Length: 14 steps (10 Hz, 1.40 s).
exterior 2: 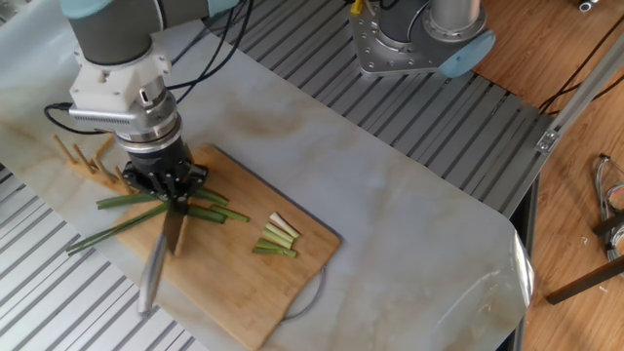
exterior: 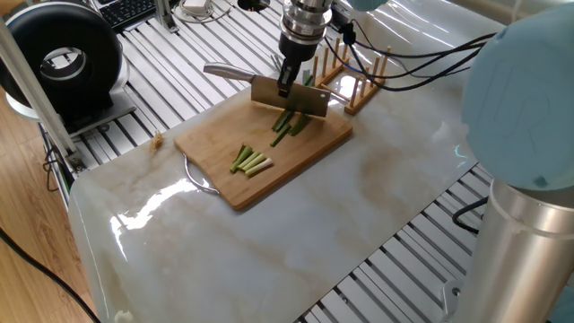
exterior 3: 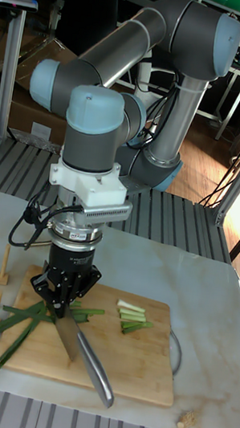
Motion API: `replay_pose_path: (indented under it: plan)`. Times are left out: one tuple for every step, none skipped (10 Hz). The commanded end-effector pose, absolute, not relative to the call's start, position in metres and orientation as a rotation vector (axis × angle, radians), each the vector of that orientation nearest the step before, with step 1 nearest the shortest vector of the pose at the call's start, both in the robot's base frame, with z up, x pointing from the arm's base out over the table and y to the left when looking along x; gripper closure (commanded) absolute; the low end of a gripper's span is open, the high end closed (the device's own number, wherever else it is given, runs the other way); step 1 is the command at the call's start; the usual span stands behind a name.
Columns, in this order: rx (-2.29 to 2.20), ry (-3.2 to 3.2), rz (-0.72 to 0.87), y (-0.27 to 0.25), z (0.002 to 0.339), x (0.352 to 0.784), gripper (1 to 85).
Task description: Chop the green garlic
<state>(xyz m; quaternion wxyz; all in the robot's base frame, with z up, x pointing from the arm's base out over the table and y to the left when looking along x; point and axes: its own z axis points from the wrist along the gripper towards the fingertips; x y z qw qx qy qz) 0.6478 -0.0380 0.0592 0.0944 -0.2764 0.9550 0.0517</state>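
The green garlic (exterior 2: 115,222) lies across the far end of the wooden cutting board (exterior 2: 244,292), its dark leaves trailing off the board's edge. Several short cut pieces (exterior 2: 278,239) rest near the board's middle, also seen as cut pieces (exterior: 251,161) and cut pieces (exterior 3: 131,316). My gripper (exterior 2: 172,193) points straight down over the stalks, shut on a knife (exterior 2: 174,234) by the top edge of its blade. The blade (exterior: 289,97) crosses the green garlic (exterior: 289,126), and its steel handle (exterior: 224,74) sticks out sideways. In the tall view my gripper (exterior 3: 63,306) holds the knife (exterior 3: 80,351) over the green garlic (exterior 3: 10,331).
A wooden peg rack (exterior: 354,82) stands just beyond the board, close to the gripper; it also shows as the peg rack (exterior 2: 83,156). The board (exterior: 260,148) has a metal loop handle. A black round device (exterior: 63,58) sits at the far left. A small crumb (exterior: 158,138) lies nearby.
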Motion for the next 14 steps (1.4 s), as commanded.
replay_pose_path:
  plan:
    - [-0.775, 2.815, 0.214, -0.021, 0.047, 0.659, 84.3]
    - [-0.770, 2.822, 0.200, -0.020, 0.044, 0.660, 84.3]
    - [-0.774, 2.830, 0.185, -0.021, 0.045, 0.659, 84.3]
    - [-0.775, 2.833, 0.187, -0.023, 0.047, 0.658, 84.3]
    - [-0.784, 2.838, 0.194, -0.027, 0.049, 0.654, 84.3]
    - [-0.795, 2.845, 0.187, -0.033, 0.051, 0.651, 84.3]
    - [-0.807, 2.850, 0.178, -0.042, 0.055, 0.647, 84.3]
    - [-0.818, 2.852, 0.180, -0.047, 0.059, 0.643, 84.3]
    - [-0.825, 2.857, 0.178, -0.052, 0.063, 0.640, 84.3]
    - [-0.832, 2.866, 0.171, -0.055, 0.066, 0.638, 84.3]
    - [-0.835, 2.872, 0.164, -0.056, 0.067, 0.638, 84.3]
    - [-0.823, 2.880, 0.165, -0.052, 0.064, 0.639, 84.3]
    - [-0.805, 2.879, 0.168, -0.045, 0.058, 0.641, 84.3]
    - [-0.799, 2.875, 0.163, -0.042, 0.054, 0.644, 84.3]
